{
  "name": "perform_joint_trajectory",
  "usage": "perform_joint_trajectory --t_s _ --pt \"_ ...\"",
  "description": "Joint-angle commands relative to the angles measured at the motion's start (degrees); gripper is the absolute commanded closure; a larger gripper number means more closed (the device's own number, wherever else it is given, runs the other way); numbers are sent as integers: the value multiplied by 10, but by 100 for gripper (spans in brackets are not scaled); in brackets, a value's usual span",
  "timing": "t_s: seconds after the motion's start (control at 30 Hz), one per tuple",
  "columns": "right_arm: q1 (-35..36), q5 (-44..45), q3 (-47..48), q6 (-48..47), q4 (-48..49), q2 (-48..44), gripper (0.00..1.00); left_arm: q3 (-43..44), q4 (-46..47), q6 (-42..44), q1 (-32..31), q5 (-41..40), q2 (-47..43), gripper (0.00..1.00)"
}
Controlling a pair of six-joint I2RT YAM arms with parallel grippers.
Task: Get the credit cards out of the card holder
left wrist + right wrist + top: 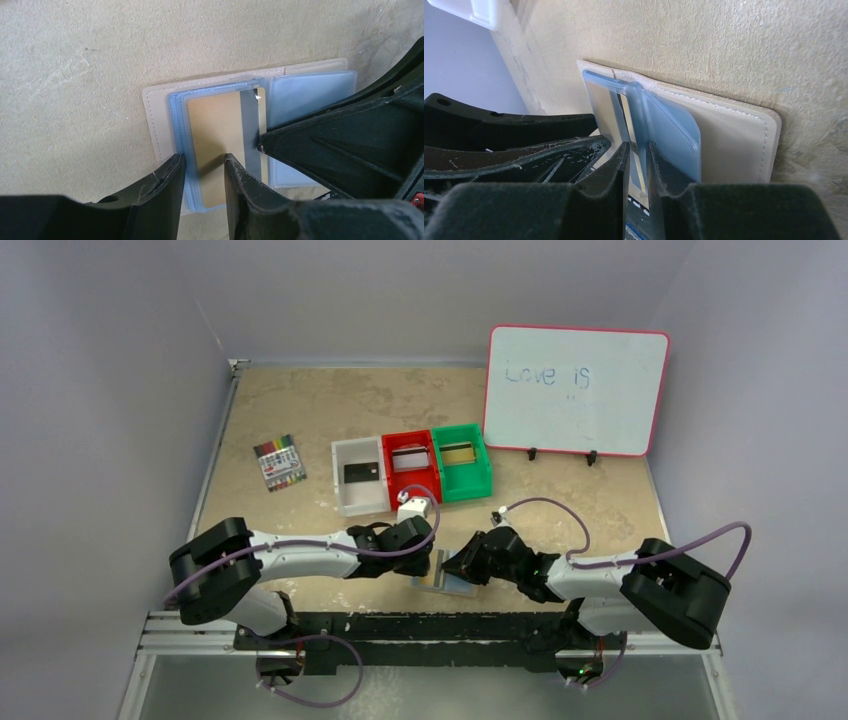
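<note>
The card holder (pixel 447 580) lies open on the table between both grippers, beige outside (pixel 155 115), with pale blue sleeves (pixel 310 100). A gold card with a dark stripe (pixel 220 125) sits in its left sleeve. My left gripper (pixel 204 162) is open, its fingers astride the near edge of that sleeve and card. My right gripper (pixel 637 150) is shut to a narrow slit on the striped edge of the gold card and its blue sleeve (pixel 669 130), at the fold. The black card (pixel 361 472), silver-grey card (pixel 410 458) and another gold card (pixel 459 453) lie in bins.
White (pixel 345 495), red (pixel 392 480) and green (pixel 482 480) bins stand in a row just beyond the grippers. A pack of coloured markers (pixel 279 462) lies to the left. A whiteboard (pixel 575 390) stands at the back right.
</note>
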Motion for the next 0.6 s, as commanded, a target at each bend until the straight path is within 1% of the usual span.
perform_joint_trajectory --t_s 0.0,0.2,0.43,0.57 --pt "-3 -4 6 5 13 0 80 24 1 19 -5 7 8 65" --pt "-6 -9 8 2 18 0 82 52 -53 16 -18 -29 57 69" --pt "-9 -13 7 3 28 1 81 61 -85 10 -29 -67 84 80" --pt "-11 -16 5 5 37 7 80 60 -85 10 -32 -72 87 86"
